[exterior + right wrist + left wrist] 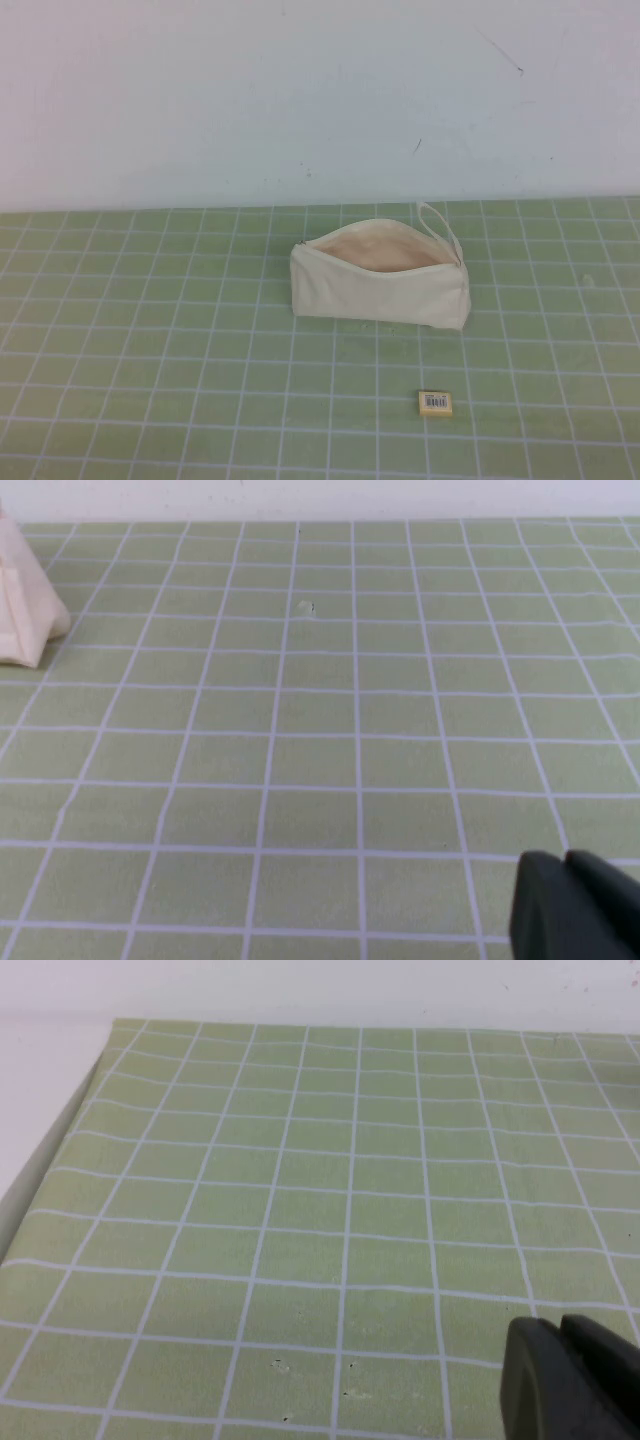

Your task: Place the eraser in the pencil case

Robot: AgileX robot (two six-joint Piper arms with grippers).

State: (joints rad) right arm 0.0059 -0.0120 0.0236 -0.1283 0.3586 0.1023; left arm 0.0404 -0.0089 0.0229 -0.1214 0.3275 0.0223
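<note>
Green gridded mat point(150, 330) across the whole table. Case point(380, 285) near mat centre, standing, zip open, peach lining showing, nothing visible inside; loop strap at its right end. Eraser point(435, 402) flat on mat in front of case, slightly right, apart from it. Task not begun: eraser to be picked up and dropped in. Left gripper point(570, 1380) and right gripper point(575, 905) away from case, over bare mat; fingers closed.

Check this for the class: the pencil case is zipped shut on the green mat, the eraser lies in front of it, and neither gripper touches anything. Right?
Not quite: the high view shows the pencil case open, lining visible. The eraser does lie in front, and the left gripper and right gripper touch nothing.
</note>
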